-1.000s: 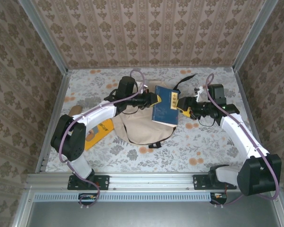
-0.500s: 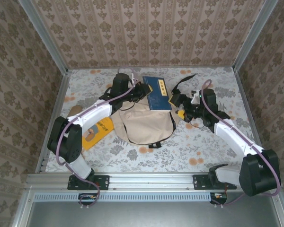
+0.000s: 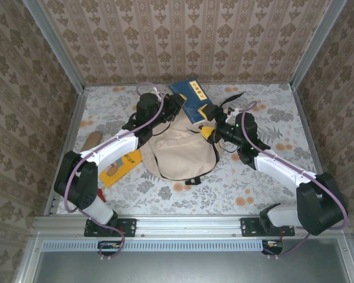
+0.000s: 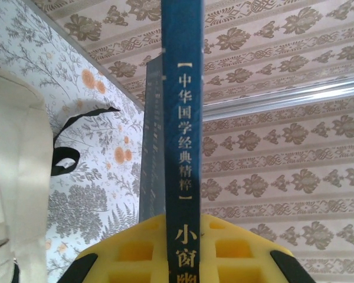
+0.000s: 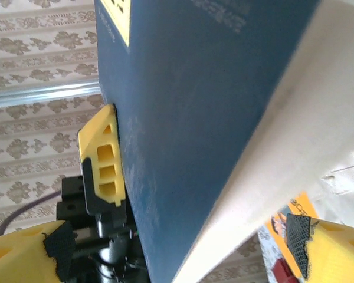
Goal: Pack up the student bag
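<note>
the bag (image 3: 177, 154) lies flat in the middle of the bench (image 3: 253, 183), its cream fabric slack and its far end towards the back wall. a black strap (image 3: 231, 99) trails from it on the far right.

the left tool (image 3: 176, 109) reaches over the far left corner of the bag and is clamped on a blue book (image 3: 190, 99), which it holds tilted above the bag's far edge. in the left wrist view the book (image 4: 182, 118) stands spine-on between the yellow fingers (image 4: 135, 250), both pressed against it, with the bag (image 4: 17, 177) at the left and the strap (image 4: 71, 154) on the bench beyond.

the right tool (image 3: 211, 126) sits at the bag's far right corner, just near of the book. its fingers (image 5: 54, 246) stand wide apart with nothing gripped; in its wrist view the book's cover (image 5: 189, 118) rises close ahead, the pale edge of its pages (image 5: 283, 135) runs beside it, and one finger of the left tool (image 5: 103, 158) presses on the cover.

a yellow booklet (image 3: 123, 165) lies on the bench just left of the bag, partly under the left arm. a tan case (image 3: 93, 140) lies further left, near the bench's edge.
</note>
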Tool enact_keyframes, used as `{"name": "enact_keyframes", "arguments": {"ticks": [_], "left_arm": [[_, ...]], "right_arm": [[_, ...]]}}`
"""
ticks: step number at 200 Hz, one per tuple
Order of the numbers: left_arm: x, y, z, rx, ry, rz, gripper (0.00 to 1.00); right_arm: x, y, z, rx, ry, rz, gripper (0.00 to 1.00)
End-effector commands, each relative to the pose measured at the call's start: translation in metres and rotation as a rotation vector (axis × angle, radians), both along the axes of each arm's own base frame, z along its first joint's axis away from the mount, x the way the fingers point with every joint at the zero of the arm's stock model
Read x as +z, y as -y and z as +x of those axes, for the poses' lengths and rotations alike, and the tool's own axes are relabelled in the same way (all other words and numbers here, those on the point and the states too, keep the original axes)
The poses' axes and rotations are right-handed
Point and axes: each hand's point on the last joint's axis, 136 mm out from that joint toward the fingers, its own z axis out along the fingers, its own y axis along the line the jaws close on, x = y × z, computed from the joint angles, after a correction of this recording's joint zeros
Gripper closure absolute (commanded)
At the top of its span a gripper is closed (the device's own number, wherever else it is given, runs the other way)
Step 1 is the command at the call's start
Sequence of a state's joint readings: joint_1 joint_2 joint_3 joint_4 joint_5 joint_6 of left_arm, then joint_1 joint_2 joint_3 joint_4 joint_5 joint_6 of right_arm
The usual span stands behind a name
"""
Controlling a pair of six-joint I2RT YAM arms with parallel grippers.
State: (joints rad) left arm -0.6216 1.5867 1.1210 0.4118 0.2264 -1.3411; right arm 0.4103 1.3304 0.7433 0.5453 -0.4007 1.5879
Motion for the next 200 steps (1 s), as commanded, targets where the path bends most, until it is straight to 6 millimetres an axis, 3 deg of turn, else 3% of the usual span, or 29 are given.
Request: {"name": "enact_keyframes", "arguments": {"ticks": [1, 38, 79, 110, 149, 161, 172, 200], "left_arm": [[0.039, 0.0, -0.004, 0.024, 0.062, -0.135, 0.96], [0.036, 0.001, -0.007, 0.032, 0.039, -0.153, 0.96], [0.037, 0.003, -0.016, 0.001, 0.019, -0.167, 0.97], [0.028, -0.001, -0.021, 0.003, -0.004, -0.154, 0.97], [0.014, -0.007, -0.029, 0.005, -0.032, -0.123, 0.94], [0.007, -0.006, -0.032, -0.009, -0.046, -0.095, 0.86], [-0.005, -0.007, -0.035, -0.028, -0.073, -0.037, 0.72], [-0.06, -0.023, -0.05, -0.062, -0.159, 0.251, 0.37]], "right_arm": [[0.027, 0.001, 0.012, -0.076, 0.047, 0.102, 0.09], [0.019, 0.018, 0.017, -0.182, 0.029, 0.127, 0.28], [0.017, 0.023, 0.017, -0.213, 0.032, 0.103, 0.47], [0.021, 0.026, 0.018, -0.227, 0.073, 0.075, 0.51], [0.019, 0.032, 0.01, -0.226, 0.083, -0.01, 0.74], [0.019, 0.034, 0.008, -0.224, 0.096, -0.044, 0.82], [0.017, 0.038, 0.005, -0.222, 0.092, -0.096, 0.9], [0.006, 0.055, -0.009, -0.221, 0.085, -0.287, 0.98]]}}
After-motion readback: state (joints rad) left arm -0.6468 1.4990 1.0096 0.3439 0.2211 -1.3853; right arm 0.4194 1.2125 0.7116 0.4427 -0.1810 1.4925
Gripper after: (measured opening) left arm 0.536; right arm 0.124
